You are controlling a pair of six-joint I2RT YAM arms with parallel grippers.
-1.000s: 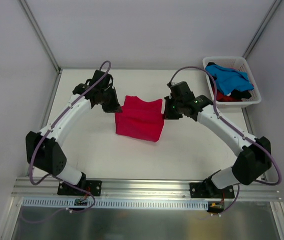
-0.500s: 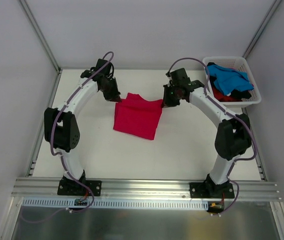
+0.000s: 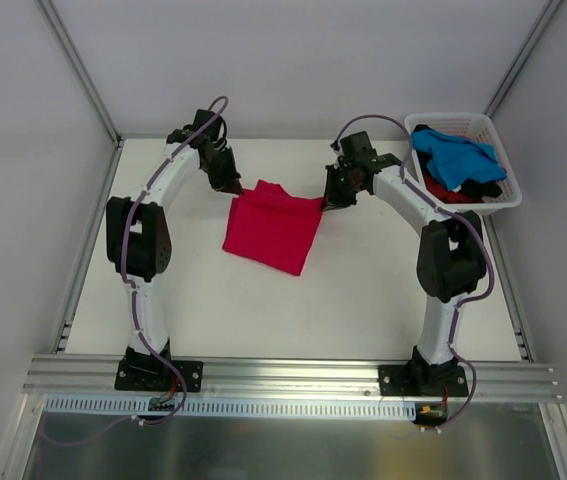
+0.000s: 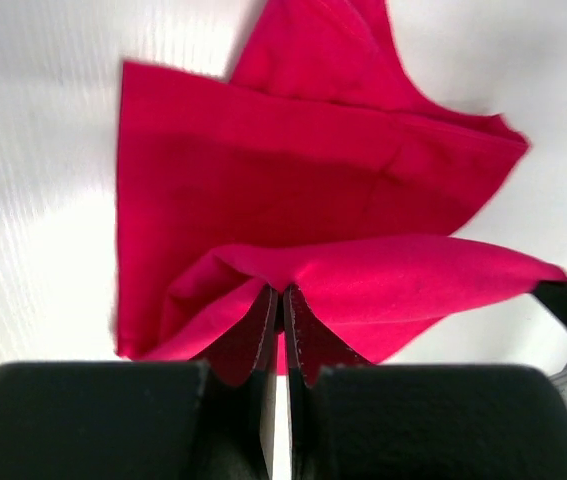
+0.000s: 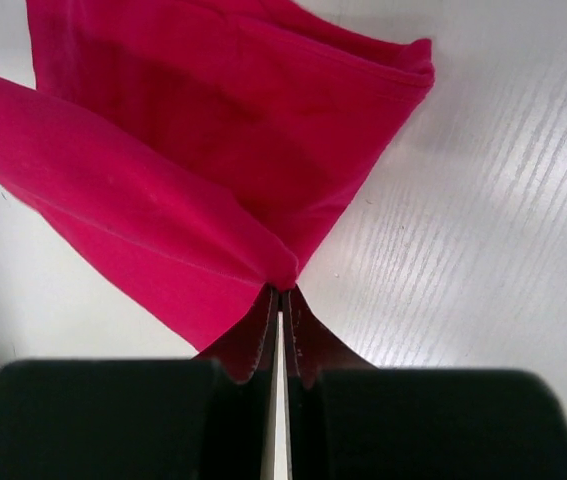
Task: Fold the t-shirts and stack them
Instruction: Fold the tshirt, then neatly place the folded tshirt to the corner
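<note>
The crimson-red t-shirt [image 3: 271, 228] hangs folded between both grippers at the far middle of the table, its lower part resting on the surface. My left gripper [image 3: 234, 187] is shut on its far left corner; in the left wrist view the jaws pinch a cloth edge [image 4: 281, 290]. My right gripper [image 3: 327, 201] is shut on its far right corner, with the cloth [image 5: 213, 180] pinched at the fingertips [image 5: 281, 290]. A bright blue t-shirt [image 3: 455, 156] lies on top of dark and red ones in the basket.
A white slatted plastic basket [image 3: 498, 199] stands at the far right of the white table [image 3: 363, 300]. Grey walls and metal posts close in the back and sides. An aluminium rail [image 3: 293, 375] runs along the near edge.
Both arms have stretched toward the far side, carrying the red t-shirt's top corners back. The shirt has dragged away from me and lies flatter.
</note>
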